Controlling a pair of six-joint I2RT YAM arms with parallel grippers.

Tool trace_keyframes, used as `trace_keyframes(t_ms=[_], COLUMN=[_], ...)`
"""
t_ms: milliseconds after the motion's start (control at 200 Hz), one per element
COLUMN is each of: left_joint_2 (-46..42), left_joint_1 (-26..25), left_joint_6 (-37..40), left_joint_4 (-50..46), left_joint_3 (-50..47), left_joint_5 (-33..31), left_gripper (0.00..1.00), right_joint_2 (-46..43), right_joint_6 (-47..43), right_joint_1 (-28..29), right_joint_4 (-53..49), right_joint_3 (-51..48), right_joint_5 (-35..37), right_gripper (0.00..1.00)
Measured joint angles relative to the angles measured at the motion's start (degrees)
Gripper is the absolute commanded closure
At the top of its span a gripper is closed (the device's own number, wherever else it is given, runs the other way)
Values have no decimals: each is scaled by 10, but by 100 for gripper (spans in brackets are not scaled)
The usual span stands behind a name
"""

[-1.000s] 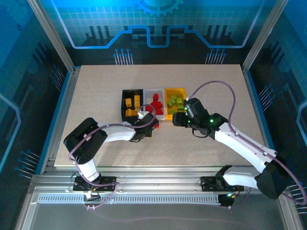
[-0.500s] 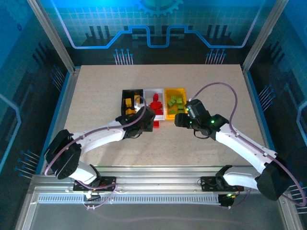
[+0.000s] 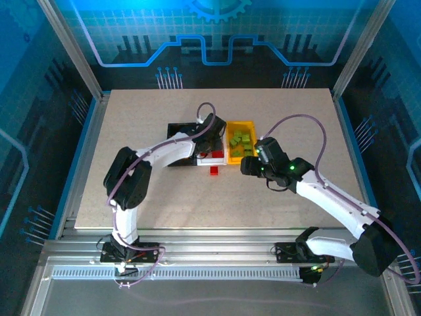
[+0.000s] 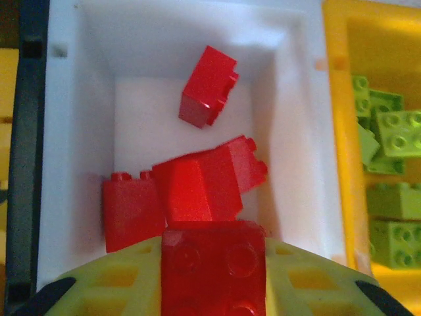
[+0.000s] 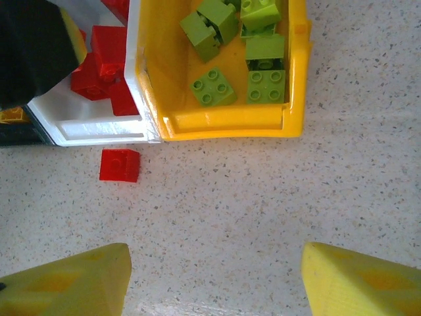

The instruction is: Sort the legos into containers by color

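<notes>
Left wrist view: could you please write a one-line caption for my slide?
The left gripper holds a small red plastic brick above the white plastic bin that contains other red bricks.

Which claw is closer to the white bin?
Left. The left gripper hangs directly over the white bin, gripping a red brick; the right gripper sits open over the table before the yellow bin.
</notes>
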Motion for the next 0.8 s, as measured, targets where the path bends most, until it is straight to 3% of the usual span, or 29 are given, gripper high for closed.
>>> trace_keyframes(t_ms=[280,470,635,800], left_joint_2=[16,-59,-216,-389], left_joint_1=[3,0,-5,-5], left_joint_6=[13,6,-12,-44], left_joint_4=[-19,-7,21,48], left_joint_3=[59,16,-89,-255], left_joint_5=[3,18,28,22], left_gripper=[1,1,1,1], right_joint_2=[-5,27,116,205], right_joint_6=[-2,-2,-2,-2], right_joint_1=[0,20,76,111], right_joint_4=[3,15,23,39], right_joint_3=[-3,-11,21,76], right_joint_5=[-8,-15,-2,6], right_gripper=[27,25,25,25])
